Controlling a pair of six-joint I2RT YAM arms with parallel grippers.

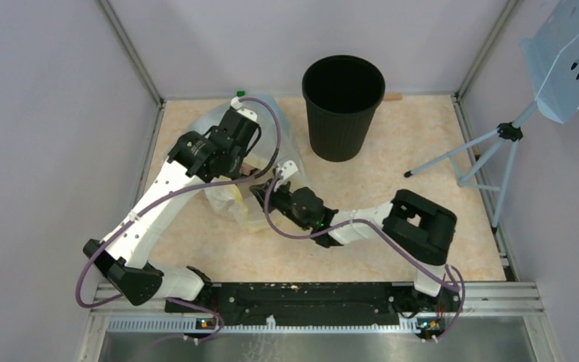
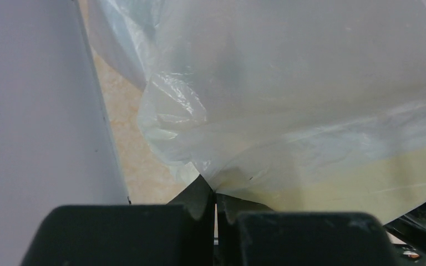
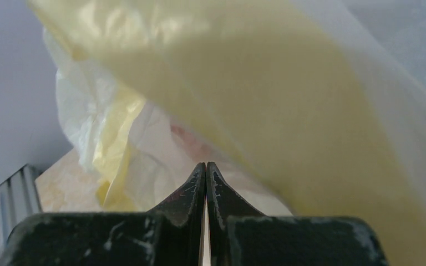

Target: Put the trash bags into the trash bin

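Table (image 1: 422, 226) beige; trash bin (image 1: 343, 113) upright, far centre; trash bags (image 2: 310, 83) crumpled pale film on table just left of bin, outside it; left gripper (image 2: 215, 200) closed, film pinched at tips; right gripper (image 3: 206, 172) jaws pressed together against film, catch unclear.

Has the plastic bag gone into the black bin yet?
No, the trash bag is wholly outside the trash bin, off to its left in the top view.

A pale blue perforated panel (image 1: 573, 60) on a tripod (image 1: 509, 133) stands at the right of the beige tabletop (image 1: 219, 249).
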